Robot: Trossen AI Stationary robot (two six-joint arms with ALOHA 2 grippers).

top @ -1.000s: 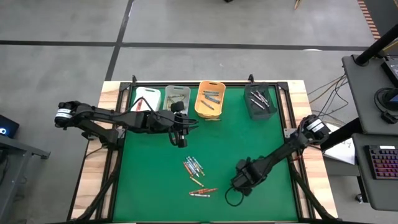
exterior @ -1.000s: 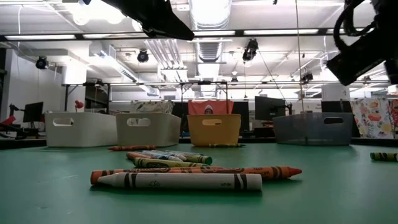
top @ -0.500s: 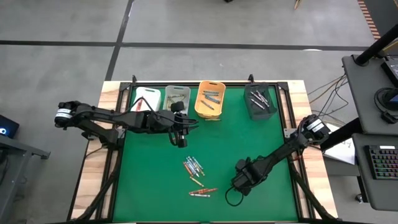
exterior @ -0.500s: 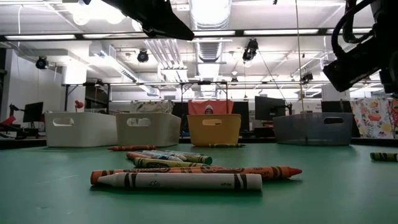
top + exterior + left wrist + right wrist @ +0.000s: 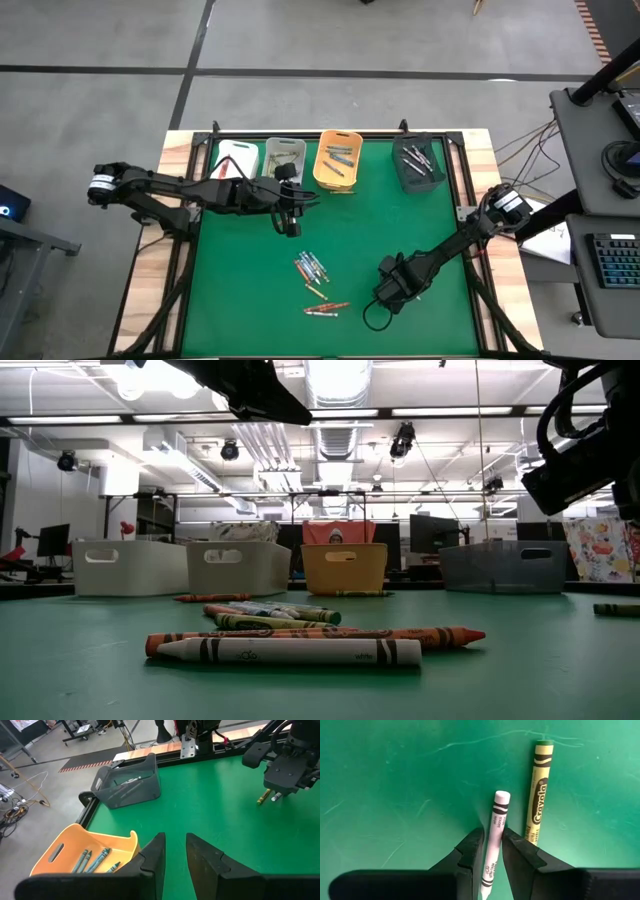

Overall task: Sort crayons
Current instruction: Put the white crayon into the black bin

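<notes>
Change since earlier frame: nothing on the mat is shifting; in the low view the right arm's dark bulk is sitting slightly lower and further in from the picture's edge than a second ago, while the left arm is keeping its place.
Right gripper [image 5: 492,851]: it is hanging over the front right part of the green mat [image 5: 430,230], and its two fingers are closing on a white crayon [image 5: 493,837]; the crayon's tip is sticking out beyond the fingertips.
Neighbouring crayon: a yellow-green crayon [image 5: 538,793] is lying on the mat just beside the white one, roughly parallel to it and not touching the fingers.
Left gripper [image 5: 174,855]: it is hovering above the mat near the back row of bins, with a narrow gap showing between its fingers and nothing in them.
Loose crayons [image 5: 312,268]: a small cluster is lying on the mat near the middle front, between the two arms; a white one [image 5: 288,651] and an orange one [image 5: 430,635] are lying side by side nearest the low camera.
Bins: a white bin [image 5: 236,153], a grey bin [image 5: 286,152], an orange bin [image 5: 337,160] and a dark bin [image 5: 418,165] are standing in a row along the back edge.
Bin contents: crayons are showing in all four bins.
</notes>
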